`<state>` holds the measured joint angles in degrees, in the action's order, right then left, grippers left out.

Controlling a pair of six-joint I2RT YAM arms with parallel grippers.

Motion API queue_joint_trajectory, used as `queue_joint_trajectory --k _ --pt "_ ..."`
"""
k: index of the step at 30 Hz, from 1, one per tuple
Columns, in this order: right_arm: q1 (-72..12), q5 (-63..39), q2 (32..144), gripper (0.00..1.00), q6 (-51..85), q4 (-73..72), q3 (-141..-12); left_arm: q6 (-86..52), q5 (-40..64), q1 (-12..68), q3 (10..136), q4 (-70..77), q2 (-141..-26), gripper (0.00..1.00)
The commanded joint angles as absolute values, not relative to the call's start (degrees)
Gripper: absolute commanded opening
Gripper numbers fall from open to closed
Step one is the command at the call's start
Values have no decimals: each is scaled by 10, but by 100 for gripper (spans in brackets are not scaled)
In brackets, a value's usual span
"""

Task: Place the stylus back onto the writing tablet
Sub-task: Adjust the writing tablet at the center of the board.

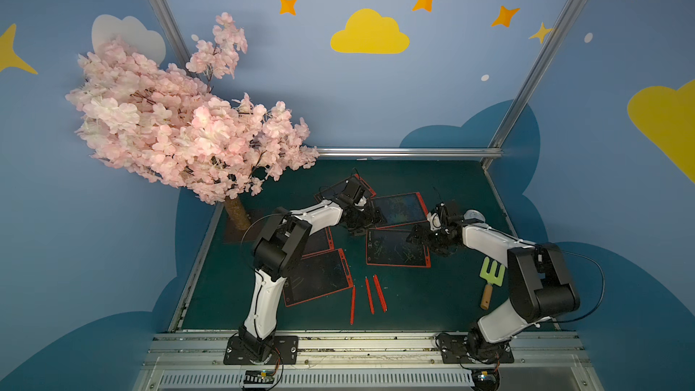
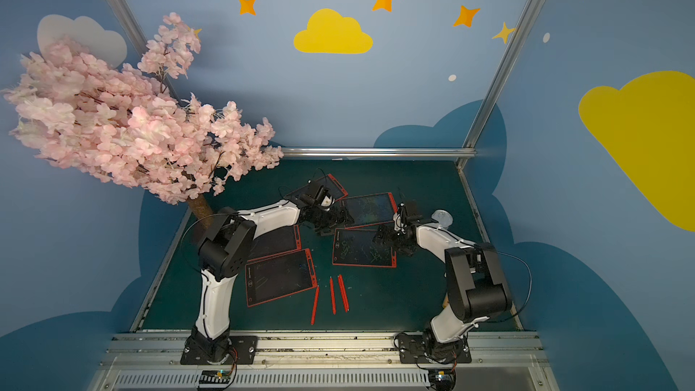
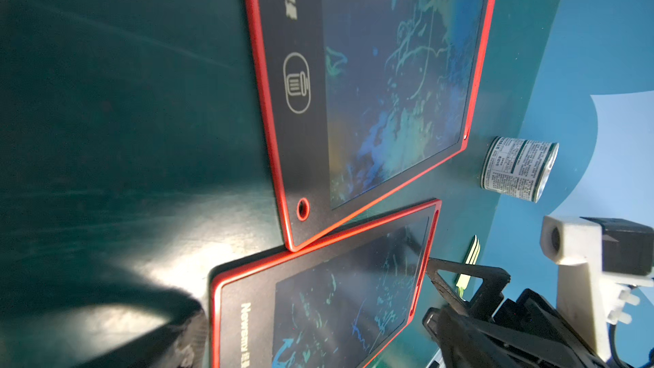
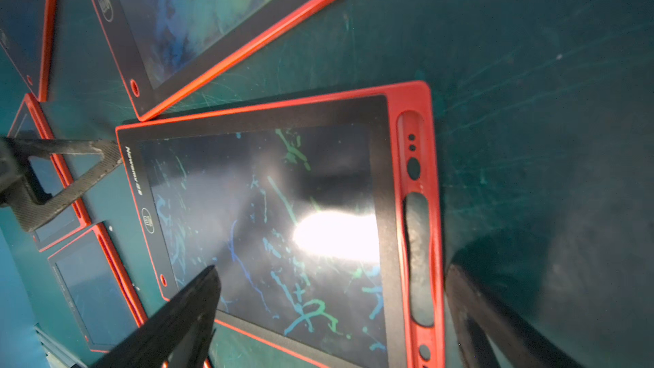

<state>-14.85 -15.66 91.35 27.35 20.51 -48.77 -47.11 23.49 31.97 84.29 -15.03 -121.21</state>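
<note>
In both top views, three red styluses (image 1: 369,295) (image 2: 332,295) lay loose on the green table (image 1: 432,302) toward six o'clock, just off the five o'clock corner of one tablet (image 1: 317,278). The left end effector (image 1: 370,220) and right end effector (image 1: 415,236) hovered mid-table, jaws apart and empty. The left wrist view showed two tablets meeting corner to edge, with a can (image 3: 518,169) beyond. In the right wrist view, the right end effector (image 4: 334,270) stood spread wide above a scribbled writing tablet (image 4: 265,224).
</note>
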Motion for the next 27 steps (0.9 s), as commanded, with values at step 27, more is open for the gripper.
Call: queue_joint_trajectory --k 27 --pt "-399 -40 749 63 273 386 -498 -298 201 342 490 -185 -778 99"
